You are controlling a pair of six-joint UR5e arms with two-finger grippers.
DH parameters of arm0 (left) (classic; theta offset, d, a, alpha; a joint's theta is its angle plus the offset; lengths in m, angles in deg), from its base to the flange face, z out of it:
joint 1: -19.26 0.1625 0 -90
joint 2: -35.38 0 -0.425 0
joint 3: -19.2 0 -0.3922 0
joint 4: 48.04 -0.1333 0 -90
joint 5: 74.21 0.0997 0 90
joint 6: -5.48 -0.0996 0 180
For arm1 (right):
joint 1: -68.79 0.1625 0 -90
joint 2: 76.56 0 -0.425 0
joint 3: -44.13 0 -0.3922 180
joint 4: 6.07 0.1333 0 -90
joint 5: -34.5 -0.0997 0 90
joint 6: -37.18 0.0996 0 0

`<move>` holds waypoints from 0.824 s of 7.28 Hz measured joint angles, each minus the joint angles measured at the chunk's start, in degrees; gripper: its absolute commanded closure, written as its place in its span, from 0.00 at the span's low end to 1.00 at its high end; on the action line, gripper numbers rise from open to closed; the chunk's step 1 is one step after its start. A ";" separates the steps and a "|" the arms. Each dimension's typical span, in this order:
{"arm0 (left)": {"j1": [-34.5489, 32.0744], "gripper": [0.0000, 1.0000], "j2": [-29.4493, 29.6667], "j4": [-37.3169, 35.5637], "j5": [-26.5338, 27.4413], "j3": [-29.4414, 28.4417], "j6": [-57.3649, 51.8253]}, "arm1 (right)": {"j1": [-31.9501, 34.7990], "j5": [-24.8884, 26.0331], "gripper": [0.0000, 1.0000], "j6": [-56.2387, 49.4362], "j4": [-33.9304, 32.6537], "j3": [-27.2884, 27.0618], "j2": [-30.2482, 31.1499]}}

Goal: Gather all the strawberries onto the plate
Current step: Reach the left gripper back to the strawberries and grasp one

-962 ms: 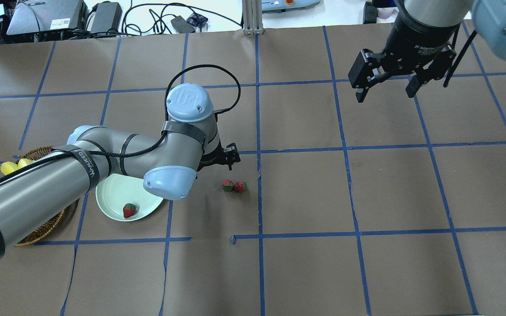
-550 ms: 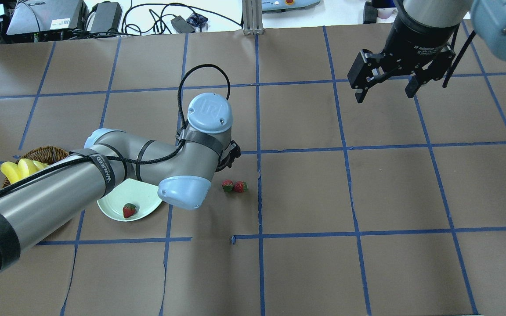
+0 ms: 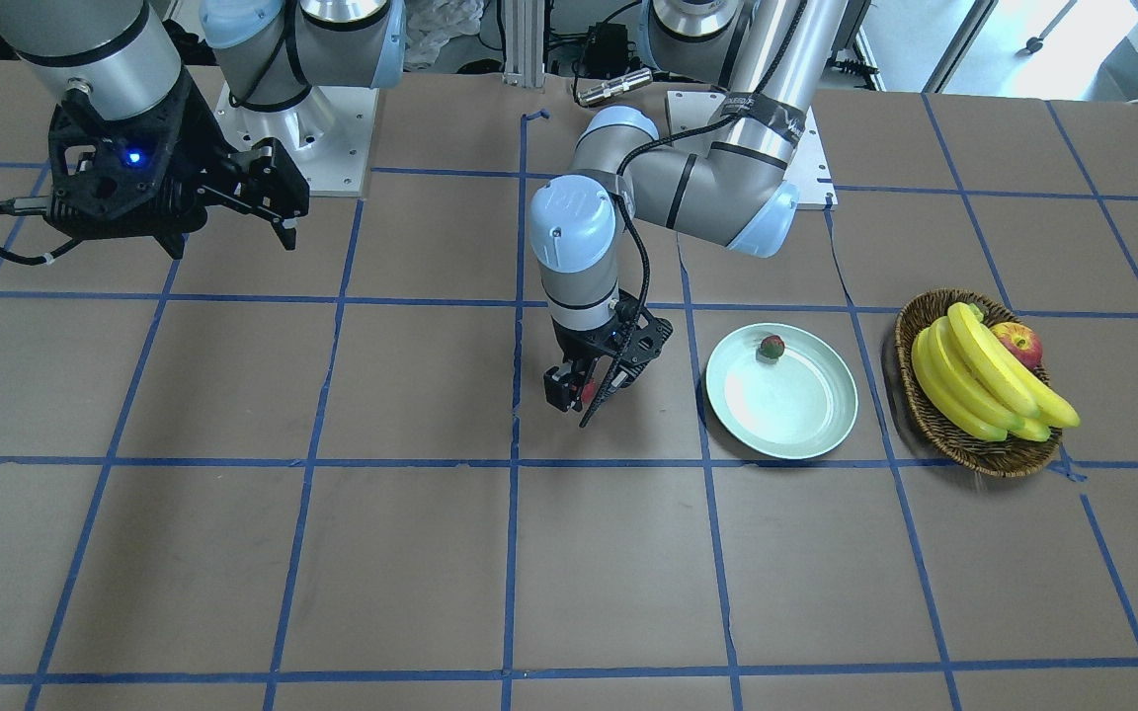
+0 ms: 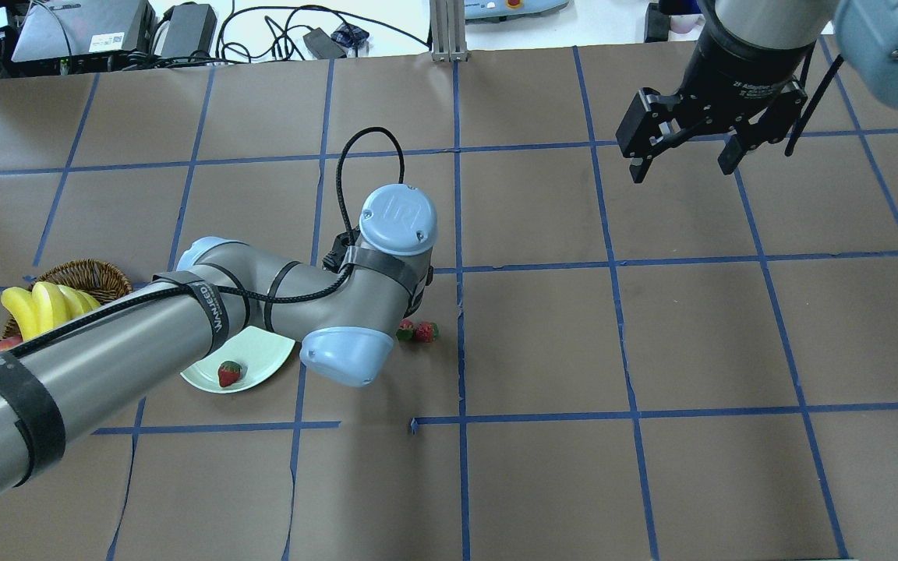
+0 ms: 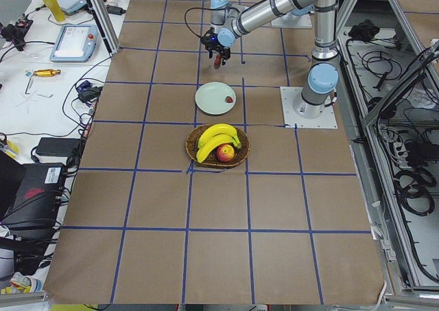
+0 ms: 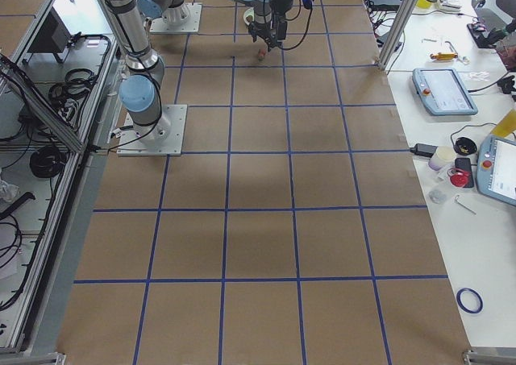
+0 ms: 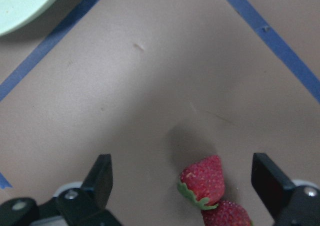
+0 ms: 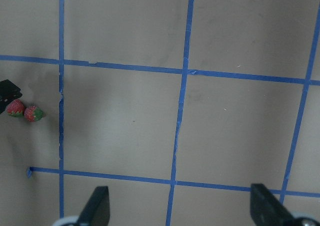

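Strawberries number three, and all look small, light and easily bruised if they are real fruit, so a gentle squeeze should be enough. Toward the desk's left edge, just right of the wicker basket (image 4: 79,274) of bananas (image 4: 44,302), the mint-green plate (image 4: 258,354) already carries one strawberry (image 4: 229,373) near its rim. The other two lie on the bare desk about midway between its left and right edges, touching each other: the left berry (image 4: 405,331) and the right berry (image 4: 426,332).

The left gripper (image 7: 181,166) hangs low over this pair, spread wide and holding nothing. In the wrist view one berry sits between its fingers (image 7: 100,178), nearer one finger than the other, with its green cap pressed against its neighbour.

The best hold is probably across the broad red body, clear of the leafy cap, which would crumple and slip. Because the two berries touch, a closing finger may nudge the second one or trap both, and the seeded skin may roll under the pads.

Toward the desk's far right corner, the right gripper (image 4: 684,160) hovers high, wide open and empty.
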 measured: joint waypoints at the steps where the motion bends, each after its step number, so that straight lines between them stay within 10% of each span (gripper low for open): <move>1: -0.02 0.00 0.43 -1.72 -1.74 0.28 1.02 | 0.00 -0.01 0.00 0.00 0.00 0.04 0.00; 2: -0.02 0.02 0.74 -2.36 -2.47 0.63 1.07 | 0.00 -0.01 0.00 0.00 0.00 0.06 0.00; 3: 0.01 0.28 0.93 -2.57 -2.73 0.90 0.71 | 0.00 -0.01 0.00 0.00 0.00 0.07 0.00; 4: 0.04 0.75 1.06 -2.64 -2.78 1.08 0.55 | 0.00 -0.03 0.00 0.00 0.00 0.07 0.00; 6: 0.05 1.00 1.32 -2.64 -3.11 1.32 0.42 | 0.00 -0.09 0.00 0.00 0.00 0.07 0.00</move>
